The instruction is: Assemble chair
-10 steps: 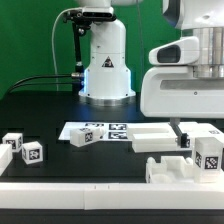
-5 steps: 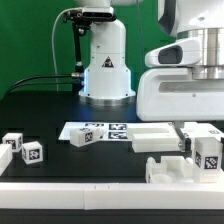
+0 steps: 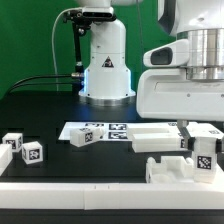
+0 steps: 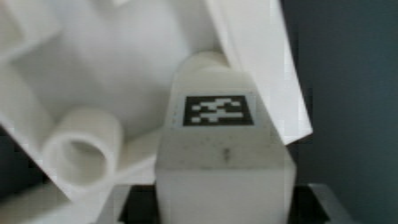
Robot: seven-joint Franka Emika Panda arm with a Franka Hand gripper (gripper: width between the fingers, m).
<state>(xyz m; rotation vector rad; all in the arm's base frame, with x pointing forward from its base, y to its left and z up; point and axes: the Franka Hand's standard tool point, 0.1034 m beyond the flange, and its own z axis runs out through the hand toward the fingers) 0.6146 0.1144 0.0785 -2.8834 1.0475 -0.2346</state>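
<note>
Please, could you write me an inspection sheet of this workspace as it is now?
Surface: black table, white rail along its front.
Job's things: left block and neighbour block, both tagged; flat panel; big white piece; tagged leg.
Clutter: marker board lies flat mid-table.
Claw: claw appears shut on the leg.
Cables: black cable runs to the robot base.
Surroundings: green backdrop.
</note>
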